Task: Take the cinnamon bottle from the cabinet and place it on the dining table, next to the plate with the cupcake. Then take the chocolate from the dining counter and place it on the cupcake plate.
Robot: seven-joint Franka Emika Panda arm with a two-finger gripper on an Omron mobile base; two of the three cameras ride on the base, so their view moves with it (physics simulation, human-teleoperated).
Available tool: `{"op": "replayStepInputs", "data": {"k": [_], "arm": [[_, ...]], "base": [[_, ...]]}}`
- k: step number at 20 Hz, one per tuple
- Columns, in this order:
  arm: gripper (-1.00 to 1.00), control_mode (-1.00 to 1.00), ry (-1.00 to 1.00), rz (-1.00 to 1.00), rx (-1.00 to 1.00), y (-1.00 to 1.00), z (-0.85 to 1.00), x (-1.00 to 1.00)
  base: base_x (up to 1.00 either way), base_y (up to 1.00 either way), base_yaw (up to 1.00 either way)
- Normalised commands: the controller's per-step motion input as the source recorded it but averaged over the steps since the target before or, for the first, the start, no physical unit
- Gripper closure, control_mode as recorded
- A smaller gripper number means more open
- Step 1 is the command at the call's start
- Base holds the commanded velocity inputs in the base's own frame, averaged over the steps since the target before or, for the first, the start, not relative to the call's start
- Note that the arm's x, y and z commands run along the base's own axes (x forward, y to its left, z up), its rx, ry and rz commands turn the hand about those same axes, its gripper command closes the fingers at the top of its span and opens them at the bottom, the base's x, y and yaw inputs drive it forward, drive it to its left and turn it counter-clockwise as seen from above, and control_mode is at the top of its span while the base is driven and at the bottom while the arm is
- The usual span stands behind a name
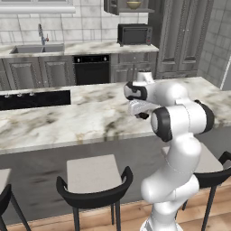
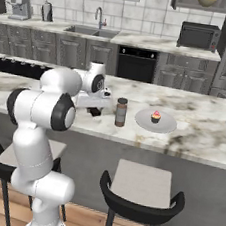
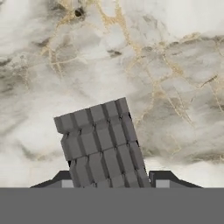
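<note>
Gripper (image 3: 109, 186) pinching the chocolate (image 3: 103, 144) on the dining counter (image 3: 175, 65): second step of the task, grasp phase.

Both dark finger tips sit at either side of the bar's near end, pressed in against it, with the bar lying flat on the marble and skewed slightly off the finger line. In the right base view the gripper (image 2: 96, 111) is low over the counter; the cinnamon bottle (image 2: 120, 112) stands upright just beyond it, and the plate (image 2: 155, 121) with the cupcake (image 2: 156, 116) lies past the bottle. The bottle step therefore appears complete. Next move, as judged: lift straight up, carry the bar over or around the bottle without knocking it, and set it on bare plate rim beside the cupcake. The chocolate is a dark, segmented rectangular slab in rows of small squares.
</note>
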Motion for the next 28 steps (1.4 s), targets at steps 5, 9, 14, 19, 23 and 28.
{"op": "replayStepInputs", "data": {"k": [5, 9, 14, 19, 23, 28], "arm": [[1.00, -1.00, -0.02, 0.00, -0.01, 0.02, 1.00, -0.22], [1.00, -1.00, -0.07, 0.00, -0.03, 0.00, 1.00, -0.31], [1.00, -1.00, -0.17, -0.01, -0.14, -0.02, 1.00, -0.33], [1.00, -1.00, -0.22, 0.00, -0.17, -0.16, 0.93, -0.39], [1.00, -1.00, -0.18, -0.01, -0.05, -0.40, 0.59, -0.61], [1.00, -1.00, -0.13, 0.00, 0.03, -0.56, 0.35, -0.67]], "base": [[0.00, 0.00, 0.00], [0.00, 0.00, 0.00], [0.00, 0.00, 0.00], [0.00, 0.00, 0.00], [0.00, 0.00, 0.00], [0.00, 0.00, 0.00]]}}
